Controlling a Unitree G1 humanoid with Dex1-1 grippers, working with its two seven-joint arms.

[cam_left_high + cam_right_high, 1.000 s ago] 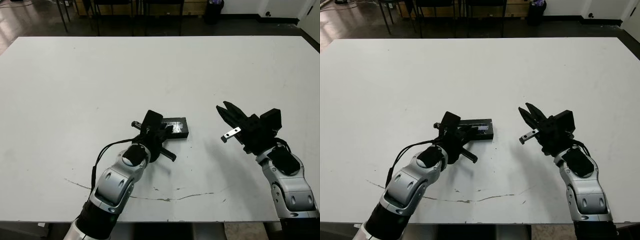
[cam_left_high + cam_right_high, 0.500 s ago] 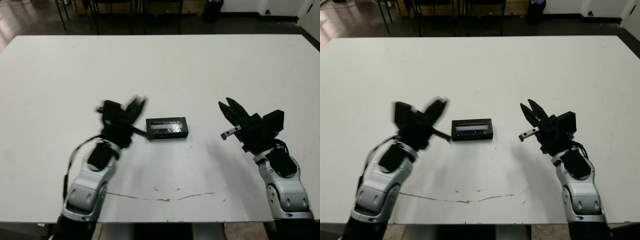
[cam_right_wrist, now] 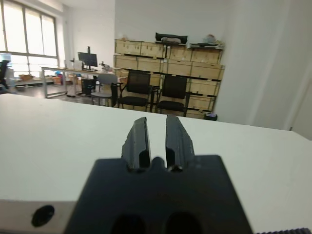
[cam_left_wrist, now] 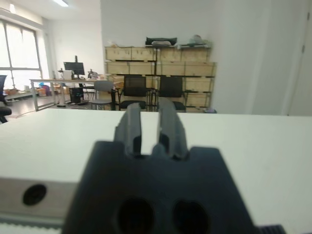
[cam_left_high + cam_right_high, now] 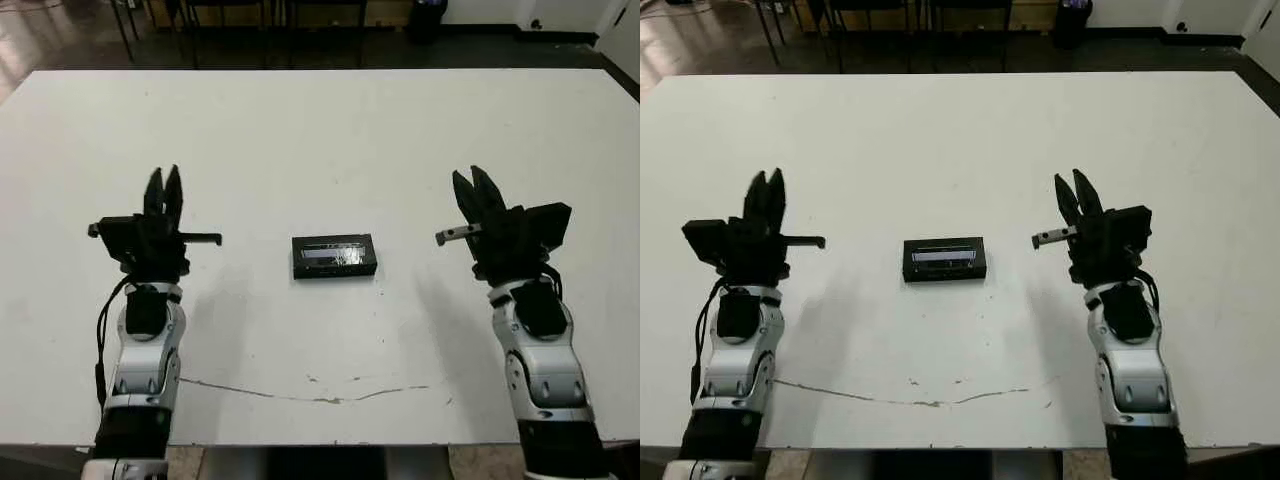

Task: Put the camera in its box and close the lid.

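Left tool [image 5: 163, 184] is up off the table, fingers pointing away from the robot with only a narrow gap between them, holding nothing. Well to its right lies the box [image 5: 335, 256], flat near the middle of the white table [image 5: 330, 130], its glossy lid [image 5: 333, 253] on top; the camera itself can't be made out. Further right, the right tool [image 5: 472, 186] hovers the same way, fingers close together and empty, well clear of the box. A second ago the left tool was right down at the box's left end; now it has swung out wide, and the right one has turned to point straight ahead. Thin dark scratch marks [image 5: 330, 395] cross the table's near edge. Beyond the table stand black chairs [image 3: 138, 87] and wooden crates [image 3: 165, 52].
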